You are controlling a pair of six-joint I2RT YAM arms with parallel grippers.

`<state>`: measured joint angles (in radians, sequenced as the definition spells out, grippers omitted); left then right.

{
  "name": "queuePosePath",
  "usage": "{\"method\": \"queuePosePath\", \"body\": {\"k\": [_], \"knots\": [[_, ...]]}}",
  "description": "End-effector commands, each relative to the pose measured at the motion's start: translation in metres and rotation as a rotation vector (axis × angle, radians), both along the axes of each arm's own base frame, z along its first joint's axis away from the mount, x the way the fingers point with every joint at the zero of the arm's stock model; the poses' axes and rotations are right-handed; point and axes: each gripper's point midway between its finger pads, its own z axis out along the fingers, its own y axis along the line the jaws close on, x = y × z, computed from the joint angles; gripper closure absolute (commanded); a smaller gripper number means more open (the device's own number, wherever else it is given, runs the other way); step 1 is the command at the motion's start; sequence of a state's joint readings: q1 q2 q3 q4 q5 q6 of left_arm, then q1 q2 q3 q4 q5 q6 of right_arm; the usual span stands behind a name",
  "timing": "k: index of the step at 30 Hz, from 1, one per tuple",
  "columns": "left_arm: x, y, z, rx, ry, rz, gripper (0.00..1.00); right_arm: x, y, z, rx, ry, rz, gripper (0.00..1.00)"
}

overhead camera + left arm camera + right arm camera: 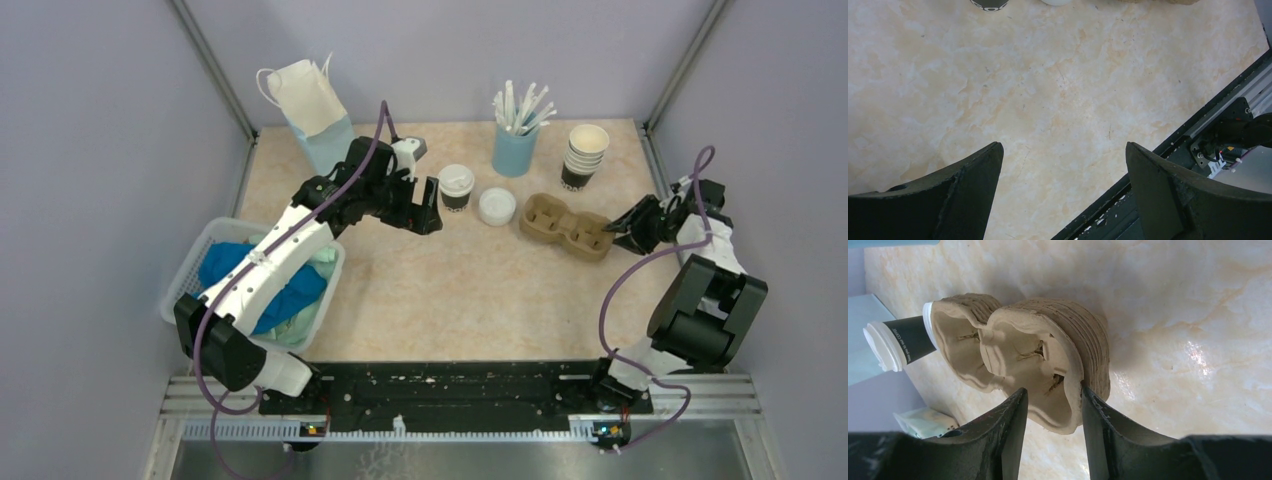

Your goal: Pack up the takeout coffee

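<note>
The takeout coffee [456, 187] stands upright on the table [430, 290] toward the far edge, its white dome lid on, just left of a loose white lid [496, 206] and near the pulp cup carrier [565, 225].

The left gripper [428, 215] hovers just beside the cup on its near-left side with its fingers [973, 190] spread wide and nothing between them. In the left wrist view only the cup's base shows at the top edge. The right gripper [612, 228] is at the carrier's right end, and its fingers are closing on the rim of the nearer well, as the right wrist view shows.

The step in hand looks like taking hold of the cup so it can go into a carrier well. The left fingers should be brought level around the dark body below the cream band, then closed gently so the paper wall does not buckle or the lid pop. The cup must stay vertical in transit. The right arm's hold should keep the light carrier from sliding as the cup seats.

The loose lid lies between cup and carrier, so the cup needs lifting over it. Behind it stand a blue holder of straws [515, 150] and a stack of lidless paper cups [586, 155], near enough to be knocked. A paper bag [315, 110] stands at the far left, and a basket [215, 240] of cloth sits under the left arm.
</note>
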<state>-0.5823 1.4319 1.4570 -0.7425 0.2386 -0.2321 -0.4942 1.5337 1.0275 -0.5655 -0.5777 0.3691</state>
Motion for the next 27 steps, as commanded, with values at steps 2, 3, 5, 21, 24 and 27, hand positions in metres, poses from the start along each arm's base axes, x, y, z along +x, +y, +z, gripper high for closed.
{"method": "queuePosePath", "body": {"k": [2, 3, 5, 21, 24, 27], "knots": [[0.003, -0.003, 0.012, -0.017, -0.036, -0.020, 0.02, 0.004, 0.002, 0.002, 0.035, -0.046, 0.003, 0.57], [0.003, -0.003, 0.012, -0.017, -0.036, -0.020, 0.02, 0.005, 0.004, 0.001, 0.046, -0.051, 0.003, 0.58], [0.003, -0.002, 0.012, -0.018, -0.037, -0.019, 0.02, 0.005, 0.005, 0.002, 0.061, -0.065, -0.001, 0.61], [-0.001, 0.000, 0.010, -0.020, -0.032, -0.014, 0.02, 0.003, 0.000, -0.017, 0.126, -0.113, -0.058, 0.83], [-0.002, 0.001, 0.011, -0.020, -0.033, -0.012, 0.02, 0.004, 0.000, -0.013, 0.148, -0.148, -0.073, 0.88], [-0.002, 0.001, 0.010, -0.017, -0.030, -0.011, 0.02, 0.006, -0.001, -0.010, 0.157, -0.167, -0.084, 0.89]]}}
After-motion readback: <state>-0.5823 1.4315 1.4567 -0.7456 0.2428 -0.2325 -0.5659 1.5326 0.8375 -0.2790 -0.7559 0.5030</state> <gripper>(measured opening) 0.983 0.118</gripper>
